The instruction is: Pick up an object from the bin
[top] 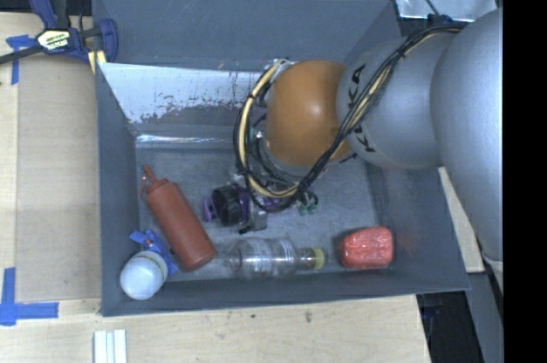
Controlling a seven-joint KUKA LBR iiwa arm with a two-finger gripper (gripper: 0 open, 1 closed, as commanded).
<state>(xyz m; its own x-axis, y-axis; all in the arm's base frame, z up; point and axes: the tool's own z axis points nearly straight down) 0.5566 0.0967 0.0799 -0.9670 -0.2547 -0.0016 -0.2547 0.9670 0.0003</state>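
Arm (pixel 410 105) reached in from the right, its orange cover (pixel 303 109) over mid-bin (pixel 256 20). The dark wrist end sat low above the bin floor. Jaws were hidden under cover and cables: could not tell whether open or closed, nor what they had hold of.

Nearest things: brown bottle (pixel 178 222) lying tilted just left, and clear plastic bottle (pixel 269 257) on its side along the front wall, just below the wrist end. Red block (pixel 367 248) lay at the front right. White-capped container (pixel 143 276) sat in the front-left corner, touching the brown bottle's base.
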